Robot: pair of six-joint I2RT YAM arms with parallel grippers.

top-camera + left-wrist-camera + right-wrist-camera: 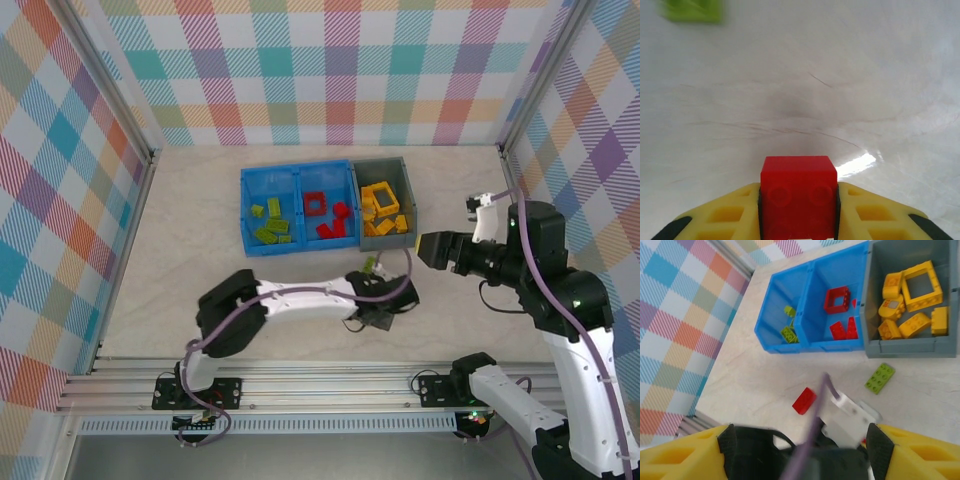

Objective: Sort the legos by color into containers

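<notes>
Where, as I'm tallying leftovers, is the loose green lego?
In the right wrist view, the green lego lies just before the grey bin, right of a red brick.

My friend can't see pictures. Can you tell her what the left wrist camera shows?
A red lego brick is pinched between the two yellow fingers of the robot's left hand, at the bottom of the picture. Behind it is a pale table, with a blurry green lego in the top left corner.
</notes>
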